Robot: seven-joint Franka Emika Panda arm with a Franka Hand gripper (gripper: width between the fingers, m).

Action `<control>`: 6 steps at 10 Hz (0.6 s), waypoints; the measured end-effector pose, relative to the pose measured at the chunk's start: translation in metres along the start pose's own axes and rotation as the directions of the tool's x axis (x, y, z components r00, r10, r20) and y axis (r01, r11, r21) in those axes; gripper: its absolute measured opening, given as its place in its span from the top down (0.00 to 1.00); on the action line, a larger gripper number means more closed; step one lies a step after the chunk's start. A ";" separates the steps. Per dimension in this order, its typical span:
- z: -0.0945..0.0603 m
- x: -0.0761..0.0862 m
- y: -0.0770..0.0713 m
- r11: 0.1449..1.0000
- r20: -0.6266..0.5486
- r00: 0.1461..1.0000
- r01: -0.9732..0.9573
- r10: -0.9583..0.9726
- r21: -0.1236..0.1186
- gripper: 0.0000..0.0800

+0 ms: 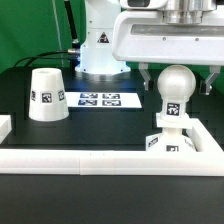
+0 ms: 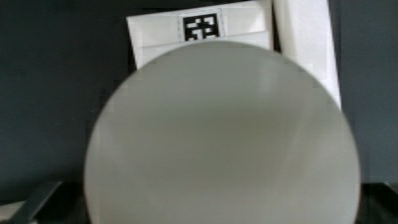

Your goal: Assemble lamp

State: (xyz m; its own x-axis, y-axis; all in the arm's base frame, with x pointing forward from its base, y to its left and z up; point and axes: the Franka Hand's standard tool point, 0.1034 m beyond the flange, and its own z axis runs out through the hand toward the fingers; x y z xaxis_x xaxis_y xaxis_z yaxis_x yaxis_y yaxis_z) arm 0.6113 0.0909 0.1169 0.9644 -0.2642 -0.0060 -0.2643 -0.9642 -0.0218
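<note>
The ball-shaped white bulb (image 1: 175,86) stands upright on the flared base (image 1: 190,141), with a tag on its neck. My gripper (image 1: 178,82) hangs over it, open. Its dark fingers (image 1: 146,77) stand apart on either side of the ball and do not touch it. In the wrist view the bulb (image 2: 214,130) fills most of the picture, with the base (image 2: 160,45) and its tag behind it; the fingertips hardly show. The truncated-cone shade (image 1: 47,95) stands alone on the black table at the exterior view's left.
A low white wall (image 1: 90,158) runs along the front and turns up beside the base on the exterior view's right. The marker board (image 1: 100,99) lies flat at mid-table. The arm's white pedestal (image 1: 98,45) stands behind it.
</note>
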 end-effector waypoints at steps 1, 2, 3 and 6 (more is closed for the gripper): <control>-0.003 -0.003 0.002 1.000 0.000 1.000 0.013 -0.013 0.000 0.13; -0.007 -0.005 0.005 1.000 -0.001 1.000 0.014 -0.014 0.000 0.13; -0.013 -0.007 0.009 1.000 -0.003 1.000 0.012 -0.012 0.000 0.13; -0.040 -0.008 0.016 0.999 -0.003 0.999 0.035 -0.035 0.001 0.13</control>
State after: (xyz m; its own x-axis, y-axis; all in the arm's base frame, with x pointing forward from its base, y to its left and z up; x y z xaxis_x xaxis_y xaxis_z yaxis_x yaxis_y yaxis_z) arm 0.5989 0.0766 0.1567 0.9731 -0.2304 -0.0020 -0.2304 -0.9728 -0.0225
